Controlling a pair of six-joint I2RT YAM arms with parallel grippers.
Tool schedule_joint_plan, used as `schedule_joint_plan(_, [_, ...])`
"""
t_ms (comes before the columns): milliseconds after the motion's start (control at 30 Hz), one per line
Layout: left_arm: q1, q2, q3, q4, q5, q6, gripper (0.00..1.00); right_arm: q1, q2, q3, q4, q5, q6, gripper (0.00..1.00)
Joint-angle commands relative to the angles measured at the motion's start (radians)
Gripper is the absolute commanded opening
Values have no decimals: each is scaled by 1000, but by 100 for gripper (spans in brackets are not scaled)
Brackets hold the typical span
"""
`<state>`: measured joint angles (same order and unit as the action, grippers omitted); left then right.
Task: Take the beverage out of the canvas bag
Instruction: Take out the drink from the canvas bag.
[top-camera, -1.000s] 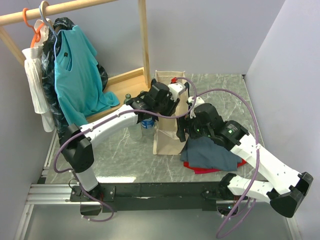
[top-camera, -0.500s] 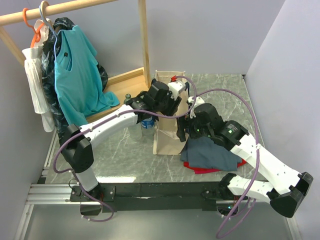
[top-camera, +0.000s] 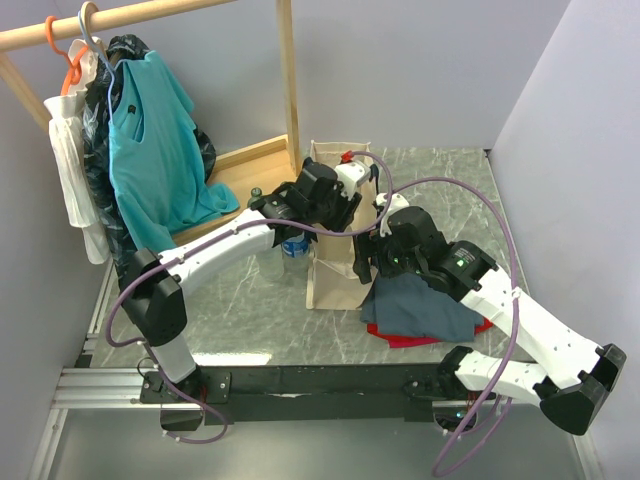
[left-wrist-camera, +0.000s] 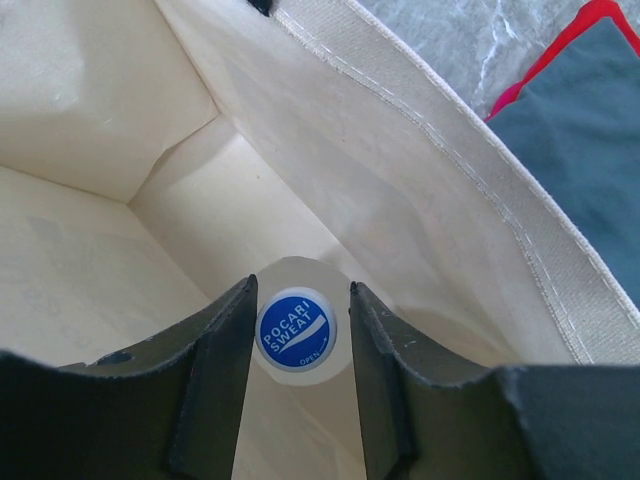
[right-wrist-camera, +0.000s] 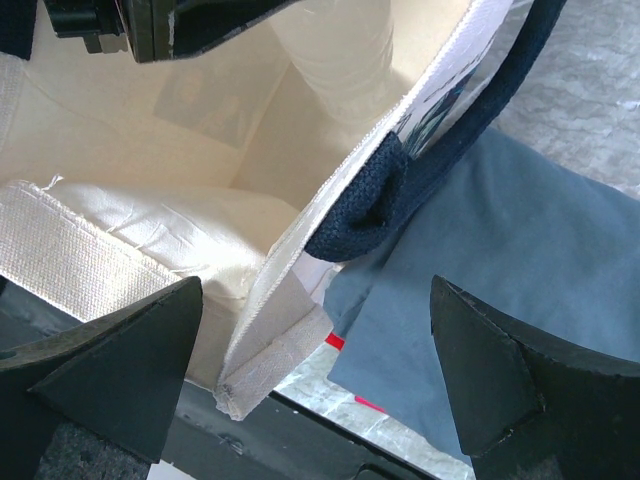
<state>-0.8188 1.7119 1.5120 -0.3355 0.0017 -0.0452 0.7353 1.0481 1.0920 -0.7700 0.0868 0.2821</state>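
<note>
Inside the canvas bag (left-wrist-camera: 420, 200), the left fingers (left-wrist-camera: 215, 400) straddle a blue-capped bottle (left-wrist-camera: 296, 333) without clamping it. Outside the rim, a grey-blue cloth (left-wrist-camera: 580, 120) lies on the counter (left-wrist-camera: 470, 40).

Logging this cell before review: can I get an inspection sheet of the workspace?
Surface: grey marble table.
Job's things: canvas bag upright; bottle with blue cap inside it.
Clutter: folded grey-blue cloth on red fabric right of bag; two more bottles left of bag.
Grippers: left gripper inside bag, fingers flanking the cap; right gripper open, astride the bag's rim.
Cables: purple cable looping above table.
Surroundings: wooden rack with hanging clothes; grey walls.
</note>
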Motion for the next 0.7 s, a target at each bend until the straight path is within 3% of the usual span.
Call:
schedule_joint_plan(0, [-2, -41, 4, 9, 1, 4, 51, 9, 7, 17, -8, 18, -20, 100])
schedule_joint_plan(333, [0, -43, -21, -5, 1, 8, 54, 12, 9, 16, -9, 19, -18, 100])
schedule_joint_plan(667, [-2, -66, -49, 20, 1, 4, 35, 10, 7, 16, -8, 19, -15, 100])
